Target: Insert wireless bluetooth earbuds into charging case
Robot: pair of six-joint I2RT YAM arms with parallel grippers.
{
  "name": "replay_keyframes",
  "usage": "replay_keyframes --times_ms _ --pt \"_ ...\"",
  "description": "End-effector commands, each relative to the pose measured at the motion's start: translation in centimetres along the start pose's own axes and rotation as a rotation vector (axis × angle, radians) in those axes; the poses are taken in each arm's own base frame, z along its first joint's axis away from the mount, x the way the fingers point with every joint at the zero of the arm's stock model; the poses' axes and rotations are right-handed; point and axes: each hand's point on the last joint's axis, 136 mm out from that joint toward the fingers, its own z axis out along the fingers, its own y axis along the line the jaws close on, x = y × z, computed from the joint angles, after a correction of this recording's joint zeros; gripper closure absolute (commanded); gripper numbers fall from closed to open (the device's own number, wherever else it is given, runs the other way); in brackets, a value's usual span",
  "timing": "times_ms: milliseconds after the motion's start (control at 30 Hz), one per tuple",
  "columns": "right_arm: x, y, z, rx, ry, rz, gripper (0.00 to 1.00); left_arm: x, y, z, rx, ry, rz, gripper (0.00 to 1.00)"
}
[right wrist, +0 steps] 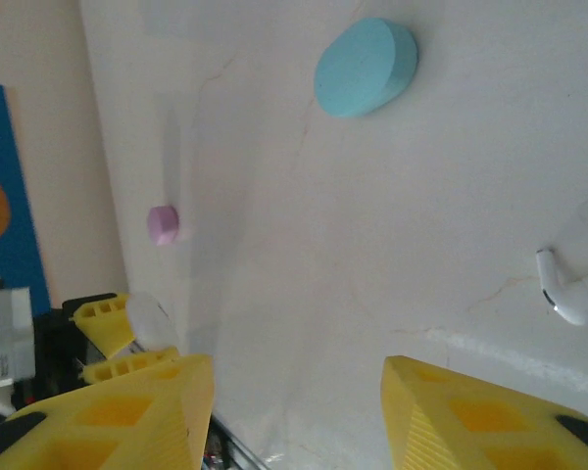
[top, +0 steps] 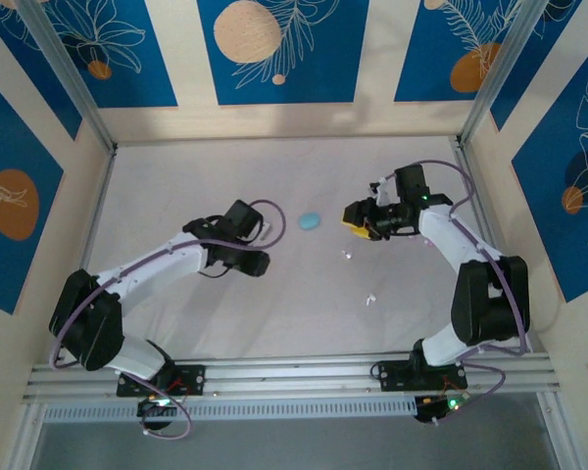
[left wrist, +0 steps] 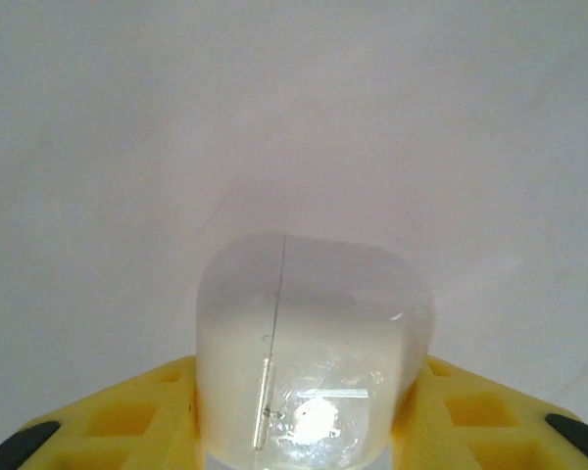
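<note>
A white case [left wrist: 309,313] is clamped at bottom centre between the fingers of the left gripper [left wrist: 309,421]. The right gripper [right wrist: 296,387] is held open and empty, with 1 white earbud [right wrist: 568,294] at the right edge and a light blue case [right wrist: 366,67] at top.

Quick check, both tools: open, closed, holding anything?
Left tool: closed on the white case.
Right tool: open, nothing between its fingers.
</note>
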Motion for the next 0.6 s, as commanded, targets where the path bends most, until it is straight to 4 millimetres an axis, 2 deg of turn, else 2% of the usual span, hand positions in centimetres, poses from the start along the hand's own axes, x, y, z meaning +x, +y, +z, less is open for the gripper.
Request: replay_keyframes --times_ms 0,200,300,567 --pt "0.1 2.7 -2.4 -0.14 -0.032 -0.028 0.52 -4.4 -3.6 -1.8 0.093 -0.195 0.245 0.6" --pt "1.6 6.0 -4.7 -0.274 -0.015 -0.106 0.54 -8.1 -7.9 -5.3 0.217 -0.502 0.531 0.62" --pt "3.0 7.7 -5.0 -0.313 0.039 -0.149 0.54 -9.1 -8.4 -6.4 0.212 -0.57 0.597 0.62" --pt "6.1 11.6 -4.0 -0.354 0.165 -0.256 0.54 -9.8 -9.1 -7.1 0.223 -0.556 0.668 0.62"
